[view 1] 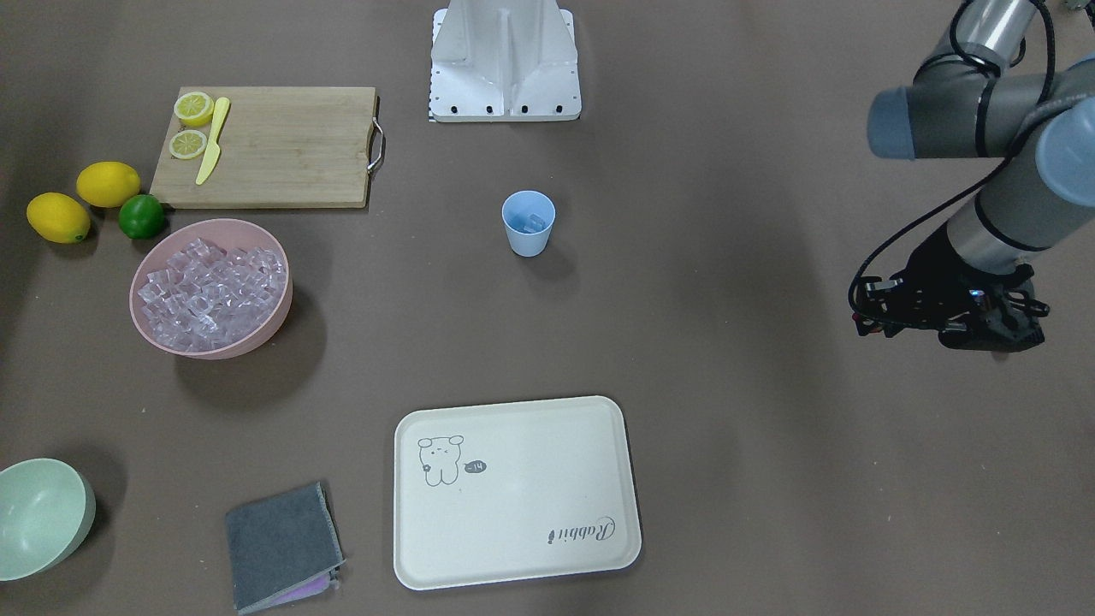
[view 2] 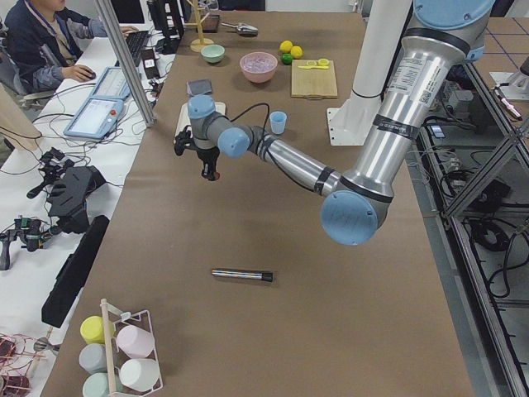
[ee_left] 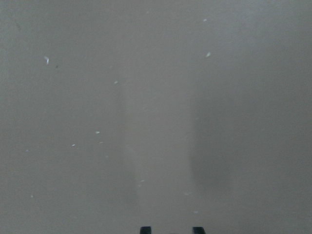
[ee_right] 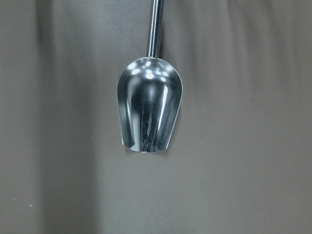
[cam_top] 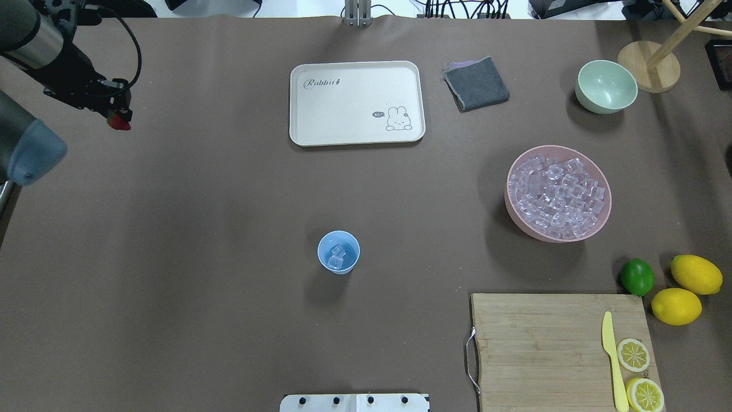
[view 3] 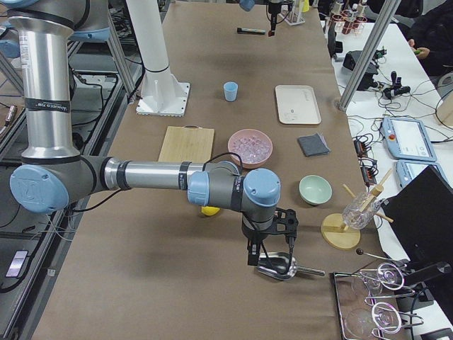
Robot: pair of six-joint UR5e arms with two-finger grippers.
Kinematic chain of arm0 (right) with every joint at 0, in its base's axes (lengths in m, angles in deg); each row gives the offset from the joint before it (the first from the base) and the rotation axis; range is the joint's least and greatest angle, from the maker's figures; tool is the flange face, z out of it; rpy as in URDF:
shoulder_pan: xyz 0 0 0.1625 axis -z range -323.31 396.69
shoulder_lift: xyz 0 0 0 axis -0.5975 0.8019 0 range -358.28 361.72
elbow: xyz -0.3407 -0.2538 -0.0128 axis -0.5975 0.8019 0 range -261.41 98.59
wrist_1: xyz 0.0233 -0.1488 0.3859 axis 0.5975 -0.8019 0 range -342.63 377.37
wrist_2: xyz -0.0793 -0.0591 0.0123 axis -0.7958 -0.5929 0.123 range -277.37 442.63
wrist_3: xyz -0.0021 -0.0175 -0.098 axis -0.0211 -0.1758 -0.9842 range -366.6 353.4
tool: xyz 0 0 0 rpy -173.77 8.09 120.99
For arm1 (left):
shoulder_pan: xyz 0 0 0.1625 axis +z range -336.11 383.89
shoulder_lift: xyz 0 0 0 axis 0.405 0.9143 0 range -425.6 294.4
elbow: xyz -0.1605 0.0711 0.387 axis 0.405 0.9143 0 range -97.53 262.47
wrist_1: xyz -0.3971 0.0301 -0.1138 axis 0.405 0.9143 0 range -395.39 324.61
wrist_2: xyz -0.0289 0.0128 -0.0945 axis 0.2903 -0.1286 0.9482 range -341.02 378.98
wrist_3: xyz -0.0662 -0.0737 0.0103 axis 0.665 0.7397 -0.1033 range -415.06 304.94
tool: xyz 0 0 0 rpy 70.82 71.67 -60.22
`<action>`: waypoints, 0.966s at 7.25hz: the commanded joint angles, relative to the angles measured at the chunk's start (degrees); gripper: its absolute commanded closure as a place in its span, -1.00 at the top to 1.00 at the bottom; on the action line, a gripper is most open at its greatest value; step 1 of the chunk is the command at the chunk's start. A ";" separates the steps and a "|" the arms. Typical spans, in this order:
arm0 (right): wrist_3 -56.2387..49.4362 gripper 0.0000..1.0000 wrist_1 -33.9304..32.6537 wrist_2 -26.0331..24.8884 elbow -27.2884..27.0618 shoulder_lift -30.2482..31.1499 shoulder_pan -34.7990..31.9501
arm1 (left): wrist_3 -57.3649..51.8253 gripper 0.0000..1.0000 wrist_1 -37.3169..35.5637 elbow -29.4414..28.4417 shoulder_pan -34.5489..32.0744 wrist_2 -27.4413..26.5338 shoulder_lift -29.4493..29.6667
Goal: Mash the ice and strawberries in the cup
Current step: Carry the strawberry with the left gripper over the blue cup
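- Nearest the base: found cutting board [cam_top: 543,343] on the right-arm side, with lemon halves [cam_top: 633,355] and yellow knife [cam_top: 611,355] at the end away from the cup. Judged prep gear, no part of the mash.
- Next out, mid-table: logged cup [view 1: 528,244] upright and alone, a few cubes of ice [cam_top: 337,256] inside, no fruit in it. Judged set centrally for reach by either arm; mashing not yet begun.
- Beyond the board: noted lime [cam_top: 637,277] and lemons [cam_top: 696,274] near pink bowl [cam_top: 557,237], heaped with spare cubes [cam_top: 557,197]. Supply kept on the right-arm side, well apart from the cup.
- Far left: saw left gripper [cam_top: 116,116] hanging above bare table, well apart from the cup, closed part-way on a small red thing, taken for the strawberry [cam_top: 119,122]. Wrist view gave only fingertips [ee_left: 145,229] at the bottom edge, nothing between them in shot. Judged held high for the carry to the cup.
- Far edge: tray [cam_top: 354,109], grey cloth [cam_top: 476,83], green bowl [cam_top: 605,107].
- Left end of table: dark rod [view 2: 241,275] lying flat, probably the masher, kept on the left arm's side.
- Right end, outside the overhead shot: right gripper [view 3: 271,253] poised directly over metal scoop [ee_right: 150,109]. Could not tell opening or grip; no fingers in its wrist view.
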 commanded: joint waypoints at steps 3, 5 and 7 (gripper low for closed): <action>0.05 1.00 -0.35 0.10 -0.58 -0.05 0.00 | 29.28 -0.40 -3.60 2.59 18.66 -11.59 13.39; 0.05 1.00 -0.35 0.10 -0.58 -0.14 0.00 | 37.48 -0.40 -3.69 2.59 27.81 -19.16 16.92; 0.05 1.00 -0.35 0.02 -0.67 -0.49 0.00 | 38.30 -0.39 -3.69 2.77 35.20 -25.23 17.99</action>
